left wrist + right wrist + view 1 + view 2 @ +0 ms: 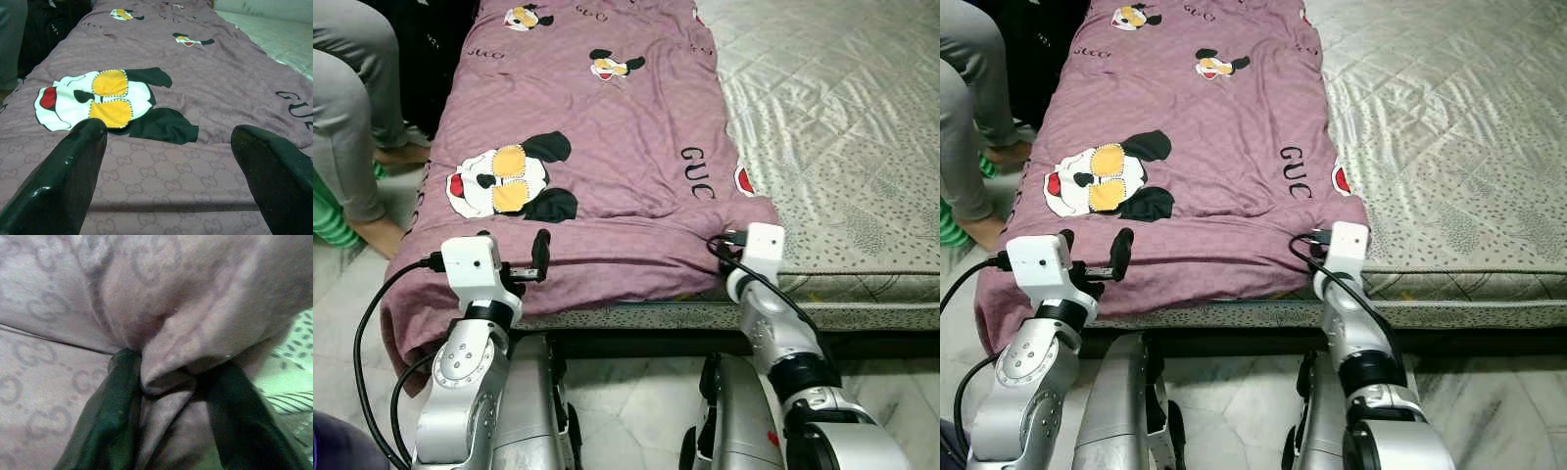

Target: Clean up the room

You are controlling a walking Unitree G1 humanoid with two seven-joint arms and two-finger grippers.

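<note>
A mauve blanket [597, 147] printed with cartoon mouse heads lies folded lengthwise along the left part of the mattress [842, 127]. Its near edge hangs over the bed's front. My left gripper [514, 257] hovers open just above the blanket's near left edge. In the left wrist view its two black fingers [63, 181] stand wide apart with nothing between them, facing a mouse print [107, 100]. My right gripper [168, 377] is at the blanket's near right corner. It is shut on a bunched fold of the blanket [161, 298].
A person's legs in grey trousers [352, 108] stand on the floor beside the bed's left side, bare feet near the blanket's hanging corner. Something green and striped [328, 215] lies by them. The mattress's right half is bare quilted fabric. Tiled floor [636, 382] lies under me.
</note>
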